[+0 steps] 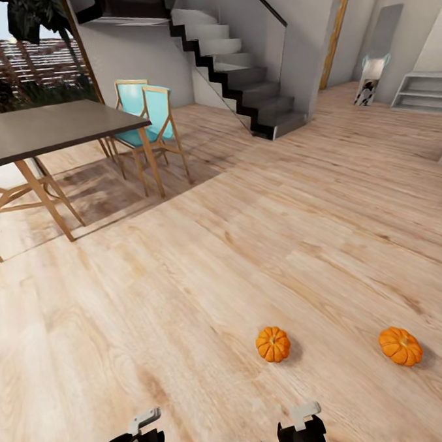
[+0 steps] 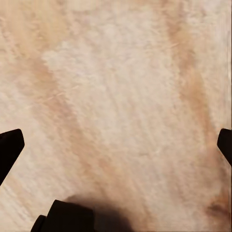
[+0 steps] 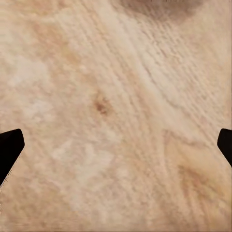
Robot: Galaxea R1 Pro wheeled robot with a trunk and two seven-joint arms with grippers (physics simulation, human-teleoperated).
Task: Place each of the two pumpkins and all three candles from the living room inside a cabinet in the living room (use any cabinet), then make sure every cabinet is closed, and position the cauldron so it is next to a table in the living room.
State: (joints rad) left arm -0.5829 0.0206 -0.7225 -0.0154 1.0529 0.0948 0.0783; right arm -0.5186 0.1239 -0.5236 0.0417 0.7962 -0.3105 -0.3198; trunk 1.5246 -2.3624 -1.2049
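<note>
— Jaws?
— Spread wide on both. Left gripper: dark fingertips at opposite edges of the wrist view, nothing between, nothing touched, only bare floor under them. Right gripper: same wide spread, empty, above bare planks.

— Surroundings, biggest first?
— Pale wood floor, long planks with wavy grain and a small dark knot. Grey staircase with dark step edges, rising against the far wall. Dining table, flat dark top on slanted light wooden legs, at far left. Two chairs just beside it, turquoise seats and backs in wooden frames. Low pale shelf unit at far right.

— And the pumpkins?
— Two, small, round, orange, deeply ribbed, short stems. Near pumpkin lying on the floor ahead of the right arm. Far-right pumpkin also on the floor, tilted a little, well apart from the first. Neither touched by any gripper.
</note>
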